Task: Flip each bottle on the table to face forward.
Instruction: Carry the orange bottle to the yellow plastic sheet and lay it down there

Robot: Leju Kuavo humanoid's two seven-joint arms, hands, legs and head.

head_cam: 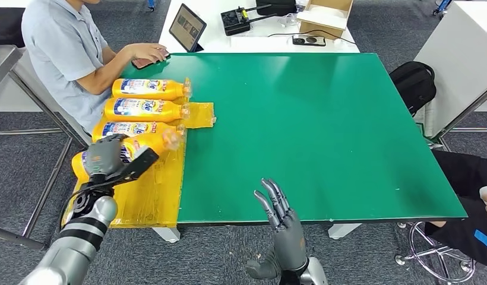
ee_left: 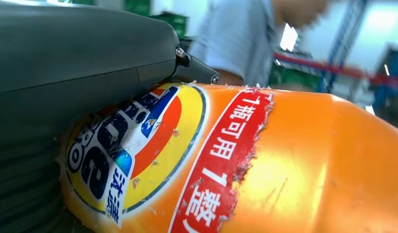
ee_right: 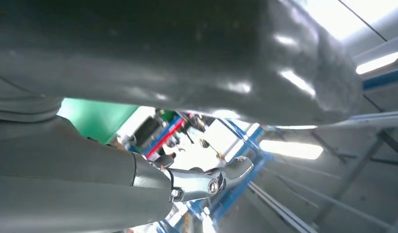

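three orange bottles lie on their sides and a fourth is held in the air at the left of the frame, caps pointing right. three show blue labels: top point(head_cam: 147, 88), second point(head_cam: 144, 109), third point(head_cam: 134, 127). the lowest bottle point(head_cam: 140, 145) is tilted.

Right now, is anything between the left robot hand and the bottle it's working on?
No. The left robot hand already grips the nearest orange bottle above the yellow mat; the left wrist view shows its label right against the hand. The next bottle lies close beside it.
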